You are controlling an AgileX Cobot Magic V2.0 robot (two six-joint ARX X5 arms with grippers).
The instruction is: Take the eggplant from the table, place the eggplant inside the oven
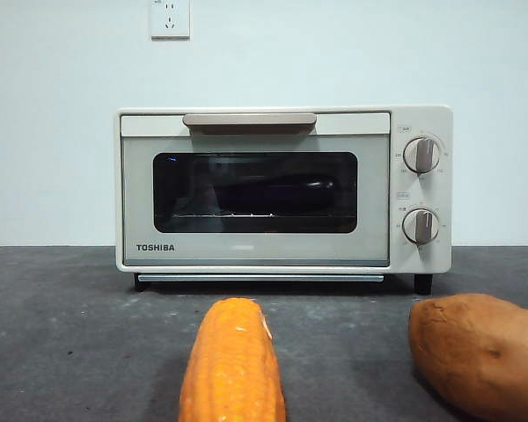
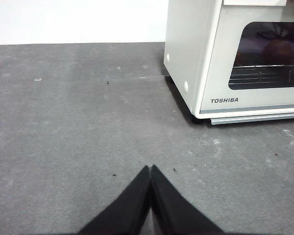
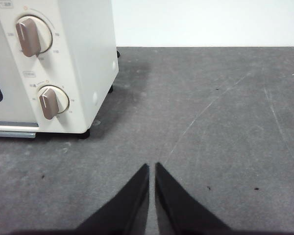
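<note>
Both tools, left tool (image 2: pixel 150 169) and right tool (image 3: pixel 152 166), are hovering closed over bare bench (image 1: pixel 70 334); eggplant is showing dimly (a dark shape) inside the shut Toshiba oven (image 1: pixel 255 255), at 12 o'clock beyond the corn cob (image 1: pixel 233 365).

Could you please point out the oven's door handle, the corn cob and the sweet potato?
door handle (image 1: pixel 249 120): front view, middle of the beige bar.
corn cob (image 1: pixel 233 365): front view, middle of its kernels.
sweet potato (image 1: pixel 480 347): front view, middle of its brown skin.

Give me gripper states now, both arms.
Left gripper: closed, holding nothing, over bare table.
Right gripper: closed, holding nothing.
</note>
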